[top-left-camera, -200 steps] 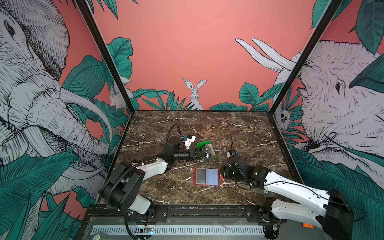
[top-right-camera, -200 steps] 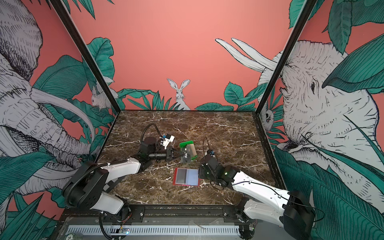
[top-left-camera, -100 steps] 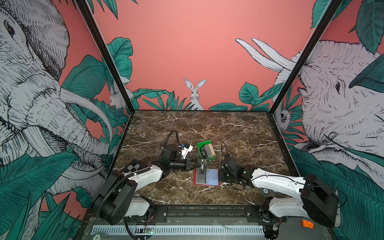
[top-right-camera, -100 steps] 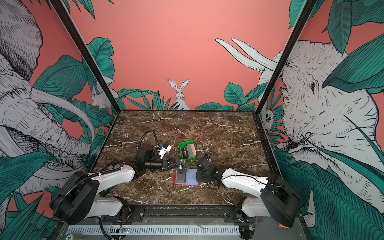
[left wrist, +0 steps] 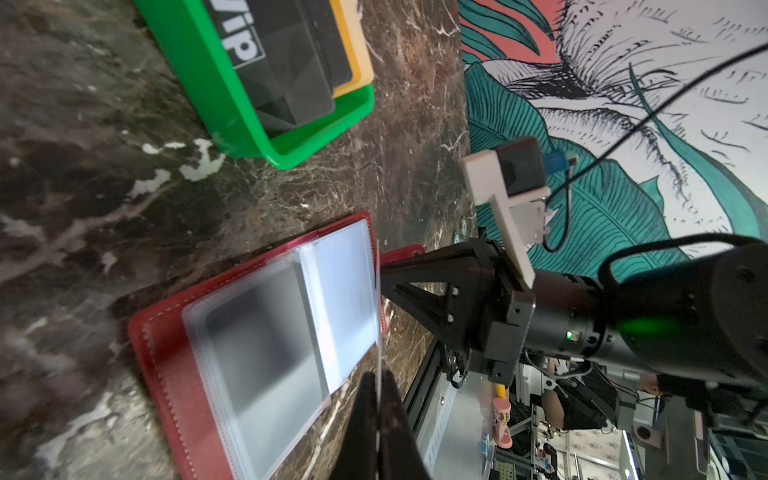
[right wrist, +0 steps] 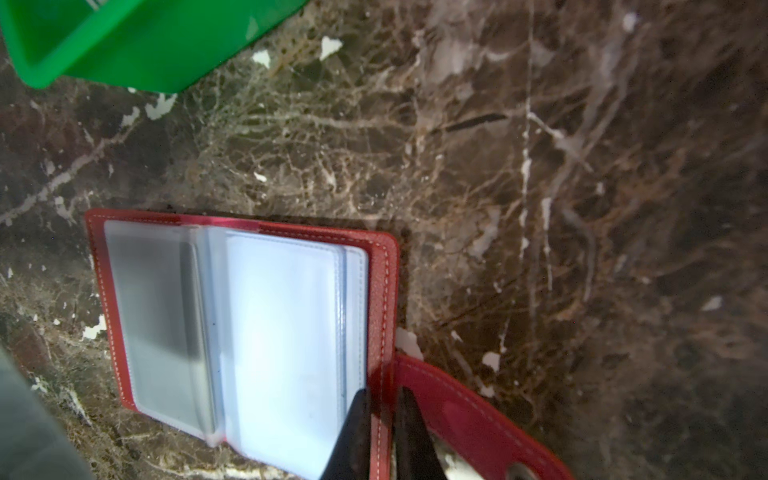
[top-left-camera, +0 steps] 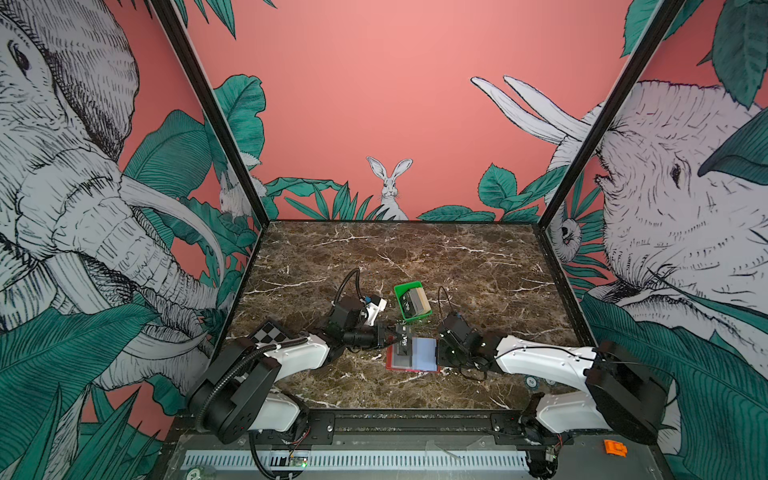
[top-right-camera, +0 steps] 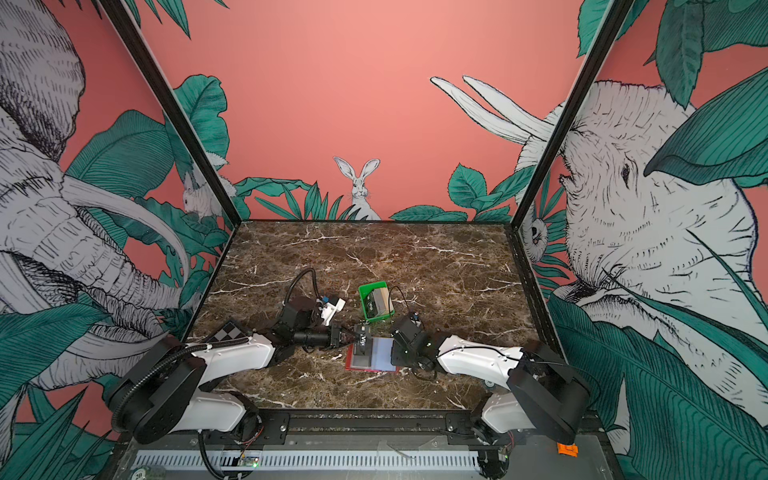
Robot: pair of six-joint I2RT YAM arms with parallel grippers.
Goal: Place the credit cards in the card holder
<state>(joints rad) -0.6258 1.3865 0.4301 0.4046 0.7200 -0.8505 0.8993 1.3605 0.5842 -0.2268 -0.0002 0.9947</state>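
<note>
- In both top views the card holder (top-left-camera: 424, 353) (top-right-camera: 380, 354) lies open and flat on the desk (top-left-camera: 374, 257) (top-right-camera: 332, 257), about mid-width. A strip of bare marble separates it from the front edge.
- The left fingers (top-left-camera: 386, 335) (top-right-camera: 338, 335) reach in from the left. They are clamped on a black card (top-left-camera: 402, 341) (top-right-camera: 365, 341) with white "VIP" lettering, held tilted over the holder's left page.
- The right fingers (top-left-camera: 439, 358) (top-right-camera: 393, 354) meet the holder's right edge.
- A green tray (top-left-camera: 408, 286) (top-right-camera: 372, 286) sits just behind the holder, with a narrow gap of marble between them. More cards (top-left-camera: 413, 302) (top-right-camera: 377, 305) are stacked inside it. Open marble runs from the tray to the back wall and out to both sides.
- In the left wrist view the left fingers (left wrist: 365, 411) pinch the card (left wrist: 379, 311), which shows edge-on as a thin pale line. It is held tilted above the holder's (left wrist: 166, 332) left page.
- There the right fingers (left wrist: 415, 270) touch the holder's outer edge beside the red snap tab (left wrist: 401, 252). The tray (left wrist: 232, 124) stands apart across bare marble, holding the other cards (left wrist: 286, 54).
- In the right wrist view the right fingers (right wrist: 353, 428) are closing around the holder's (right wrist: 384, 291) red cover edge, next to the pale blue pocket and near the root of the tab (right wrist: 457, 407).
- A tray (right wrist: 124, 50) corner lies well apart, and wide open marble spreads past the tab side.
</note>
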